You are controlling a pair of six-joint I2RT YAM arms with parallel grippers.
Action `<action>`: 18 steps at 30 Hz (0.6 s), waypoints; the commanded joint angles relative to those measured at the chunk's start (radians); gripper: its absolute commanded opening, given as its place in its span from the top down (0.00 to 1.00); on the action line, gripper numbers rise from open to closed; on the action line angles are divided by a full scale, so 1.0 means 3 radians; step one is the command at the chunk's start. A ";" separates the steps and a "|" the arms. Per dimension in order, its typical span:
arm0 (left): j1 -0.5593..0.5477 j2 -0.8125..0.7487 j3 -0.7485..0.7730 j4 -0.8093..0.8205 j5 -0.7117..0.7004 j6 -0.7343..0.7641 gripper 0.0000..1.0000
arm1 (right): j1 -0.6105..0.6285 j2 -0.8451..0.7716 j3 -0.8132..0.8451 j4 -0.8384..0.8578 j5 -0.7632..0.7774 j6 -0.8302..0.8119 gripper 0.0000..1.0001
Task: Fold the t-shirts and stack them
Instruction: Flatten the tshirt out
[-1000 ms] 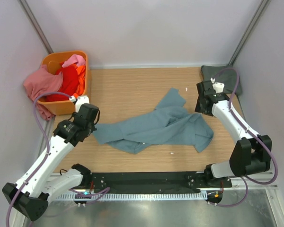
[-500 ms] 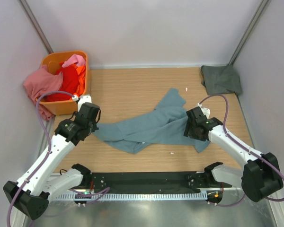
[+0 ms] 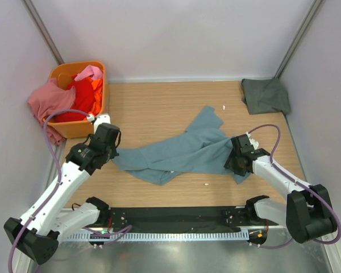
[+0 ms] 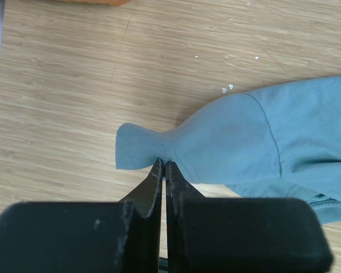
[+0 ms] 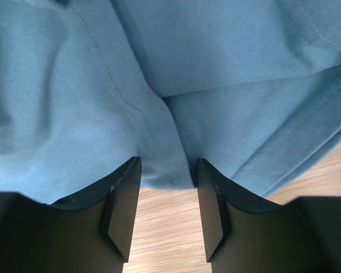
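A large dusty blue-teal t-shirt lies crumpled across the middle of the table. My left gripper is shut on its left end; in the left wrist view the fingertips pinch a bunched corner of the blue cloth. My right gripper is low at the shirt's right end, open. In the right wrist view its jaws straddle a hem of the blue cloth, with bare wood below. A dark grey-green t-shirt lies at the back right corner.
An orange basket stands at the back left, holding red and orange shirts, with a pink one draped over its left rim. Small white specks lie on the wood. Grey walls close in both sides.
My right arm swung from the back right down to the blue shirt's right end, and its jaws narrowed around the hem. The left gripper kept its hold and place.
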 commanded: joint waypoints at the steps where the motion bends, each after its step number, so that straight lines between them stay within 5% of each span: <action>1: 0.0015 -0.0051 0.0009 0.0108 0.0010 0.0069 1.00 | -0.0012 -0.0065 -0.0009 0.0171 -0.0087 0.0109 0.51; 5: 0.0015 -0.0040 0.0009 0.0108 0.0010 0.0069 1.00 | -0.0013 -0.0126 -0.0065 0.0171 -0.0149 0.0119 0.58; 10: 0.0015 -0.0020 0.0009 0.0108 0.0015 0.0074 1.00 | -0.0012 -0.0203 -0.0076 0.0171 -0.0215 0.0099 0.99; 18: 0.0015 0.0021 0.0009 0.0134 0.0076 0.0079 1.00 | 0.0003 -0.0463 0.0588 -0.0493 -0.0302 0.0007 0.99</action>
